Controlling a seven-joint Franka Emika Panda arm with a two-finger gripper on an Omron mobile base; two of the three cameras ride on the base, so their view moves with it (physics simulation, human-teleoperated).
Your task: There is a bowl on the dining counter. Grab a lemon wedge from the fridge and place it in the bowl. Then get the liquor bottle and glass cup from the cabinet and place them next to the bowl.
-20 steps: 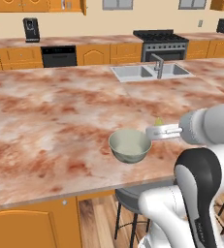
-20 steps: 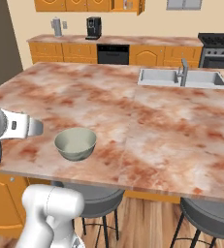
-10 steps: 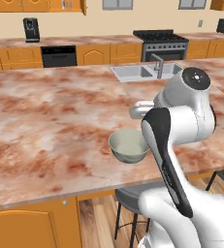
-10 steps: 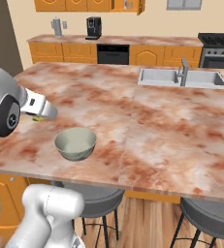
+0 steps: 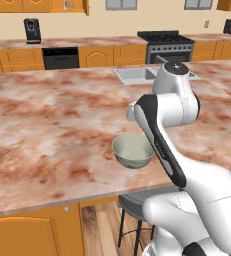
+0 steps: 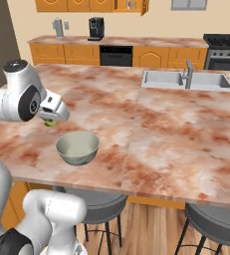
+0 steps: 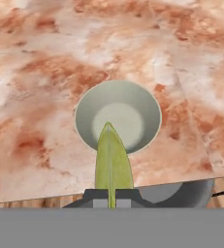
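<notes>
The pincer [image 7: 112, 199] pinched the lemon wedge [image 7: 113, 162] above the grey bowl [image 7: 118, 116], which stood empty near the counter [image 7: 45, 87] edge, a stool [image 7: 181, 193] below.

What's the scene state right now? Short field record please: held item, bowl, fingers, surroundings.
held item: lemon wedge, clamped between the fingers
gripper: shut on the wedge, above the counter by the bowl
bowl: grey-green, empty, upright, near the front edge of the dining counter
wedge vs bowl: tip lines up with the bowl in the hand view; not yet inside
sink: set in the far side of the counter
stool: under the counter edge
liquor bottle, glass cup: not yet by the bowl
</notes>
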